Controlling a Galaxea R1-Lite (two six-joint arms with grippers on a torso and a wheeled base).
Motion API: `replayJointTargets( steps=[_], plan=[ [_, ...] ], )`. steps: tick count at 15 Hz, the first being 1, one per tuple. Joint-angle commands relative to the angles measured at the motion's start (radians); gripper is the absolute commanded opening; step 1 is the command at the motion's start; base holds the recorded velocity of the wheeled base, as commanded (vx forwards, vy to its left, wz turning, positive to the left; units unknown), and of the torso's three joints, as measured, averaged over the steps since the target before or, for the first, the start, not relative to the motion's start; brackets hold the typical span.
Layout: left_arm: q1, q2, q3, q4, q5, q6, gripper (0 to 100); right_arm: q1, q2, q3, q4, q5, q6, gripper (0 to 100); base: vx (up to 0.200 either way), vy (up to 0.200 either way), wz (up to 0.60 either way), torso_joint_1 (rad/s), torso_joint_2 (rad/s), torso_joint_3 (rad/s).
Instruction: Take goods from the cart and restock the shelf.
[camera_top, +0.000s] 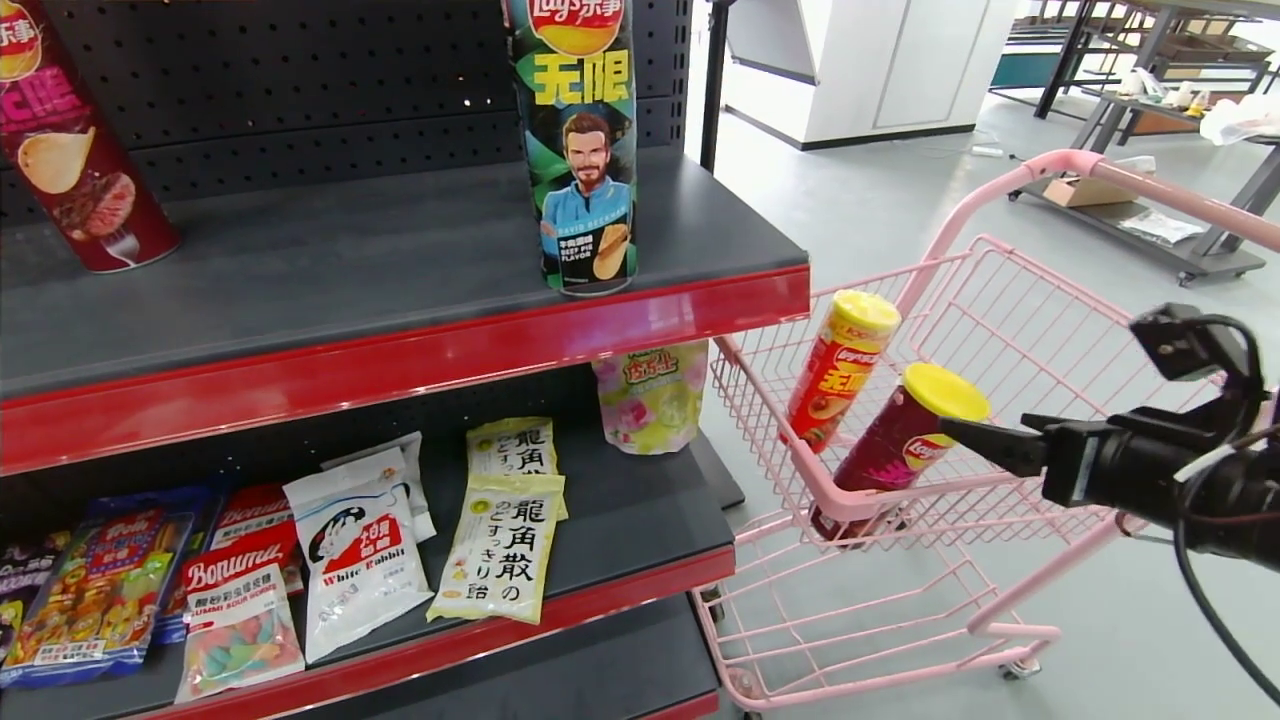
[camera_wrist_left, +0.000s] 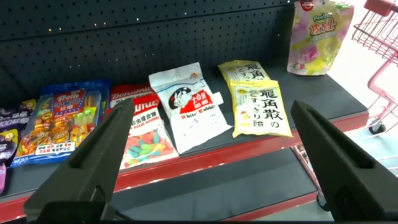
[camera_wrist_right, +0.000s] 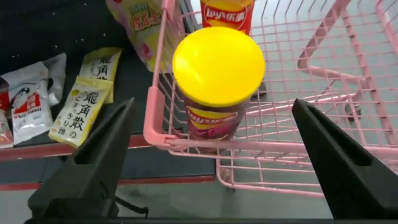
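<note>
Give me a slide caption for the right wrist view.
Open right hand faces the yellow-lidded maroon chip can in the pink cart.

Cans in cart beside shelf

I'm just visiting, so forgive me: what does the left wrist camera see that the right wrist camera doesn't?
Only the left wrist view: the blue snack bag, lying on the lower shelf at the end away from the cart.

Only the right wrist view: two chip cans inside the pink cart, a maroon can with a yellow lid closest and a red can behind it.

Both: the yellow candy bags, the white candy bag, the pale pouch and part of the pink cart.
</note>
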Motion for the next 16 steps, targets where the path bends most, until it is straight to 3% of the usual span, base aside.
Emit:
replayJointTargets(
  steps=[1, 5, 11, 16],
  plan=[
    [0.0, 0.0, -0.001, 0.0, 0.001, 0.0, 100, 0.005, 0.122, -0.001, -0.01, 0.006, 0.002, 100, 0.0, 0.0, 0.0, 0.0, 0.0, 0.0],
    [0.0, 0.0, -0.001, 0.0, 0.001, 0.002, 100, 0.007, 0.171, -0.004, -0.062, 0.012, 0.04, 100, 0.0, 0.0, 0.0, 0.0, 0.0, 0.0],
    [0.0, 0.0, 0.0, 0.0, 0.001, 0.002, 100, 0.005, 0.357, -0.051, -0.259, 0.028, 0.071, 100, 0.0, 0.0, 0.0, 0.0, 0.0, 0.0],
    [0.0, 0.0, -0.001, 0.0, 0.001, 0.0, 100, 0.022, 0.447, -0.117, -0.291, 0.04, 0.066, 100, 0.0, 0.0, 0.0, 0.0, 0.0, 0.0]
  ],
)
